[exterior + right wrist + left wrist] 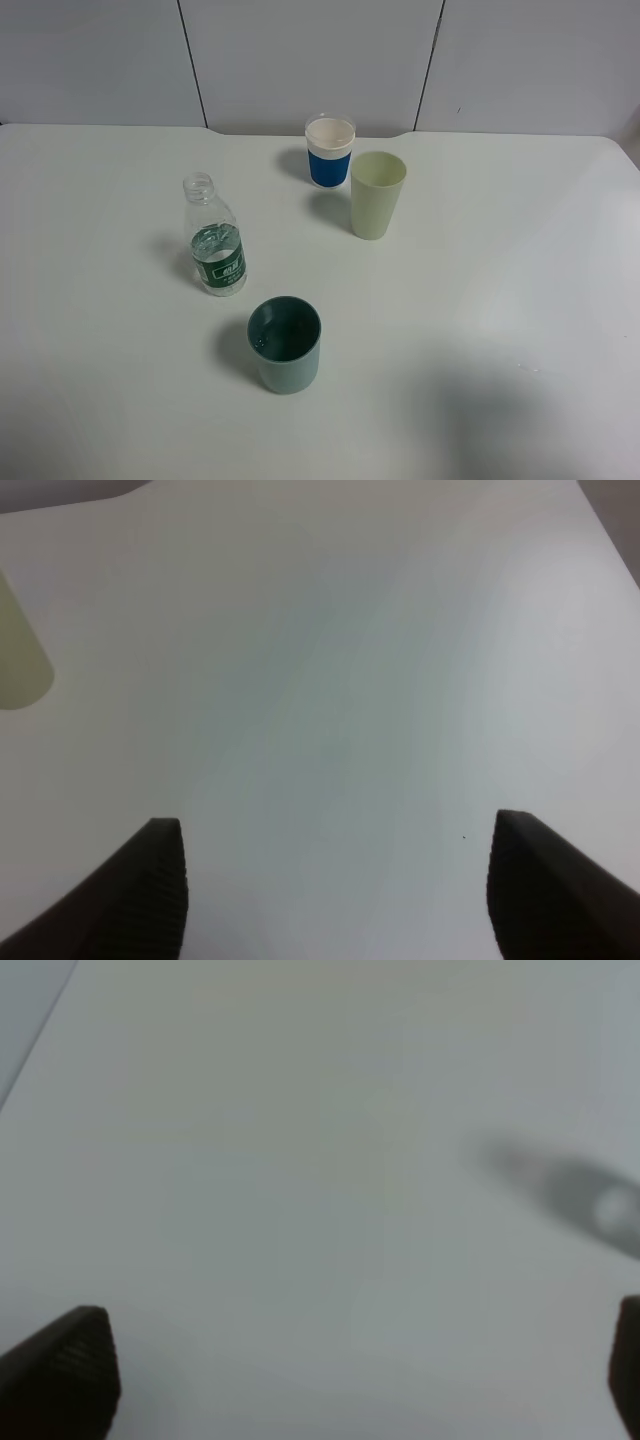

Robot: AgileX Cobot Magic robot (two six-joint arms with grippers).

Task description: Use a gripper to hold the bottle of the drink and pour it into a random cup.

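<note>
The bottle of the drink (pixel 214 242) stands upright and uncapped on the white table (pixel 500 260), left of centre, its green label low on the body. The dark teal cup (pixel 285 343) stands in front of it, slightly to the right. Neither arm appears in the exterior high view. My left gripper (pixel 345 1380) is open over bare table, with only its dark fingertips (pixel 62 1375) showing and nothing between them. My right gripper (pixel 340 885) is open too, its fingertips (pixel 150 885) wide apart over bare table.
A blue-and-white cup (pixel 330 150) and a pale yellow-green tumbler (pixel 377 193) stand at the back centre. That tumbler (pixel 20 660) also shows at the edge of the right wrist view. A grey panelled wall (pixel 320 60) runs behind the table.
</note>
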